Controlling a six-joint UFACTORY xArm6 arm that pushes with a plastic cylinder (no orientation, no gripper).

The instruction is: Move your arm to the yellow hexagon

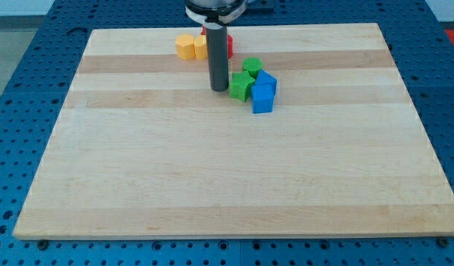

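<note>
The dark rod descends from the arm's mount at the view's top centre, and my tip (pixel 219 89) rests on the pale wooden board (pixel 227 177) in its upper-middle part. The tool is a plain straight rod with nothing that opens or closes, and it holds nothing. Just to the view's right of my tip stands a green block (pixel 240 88), so near that contact cannot be ruled in or out. A second green block (pixel 252 66) lies slightly above and to the right of the first. Two blue blocks follow on the right: one blue block (pixel 266 80) beside the green pair, and another blue cube (pixel 263 100) just below it, the four forming a tight cluster. Behind the rod, toward the view's top, a red block (pixel 229 46) shows only as a sliver at the rod's right edge; its shape cannot be made out. The yellow hexagon (pixel 185 46) sits near the board's top edge, above and to the left of my tip and apart from it. A second yellow block (pixel 201 48) touches its right side, lying between it and the rod. The board lies on a blue perforated table (pixel 35 66).
</note>
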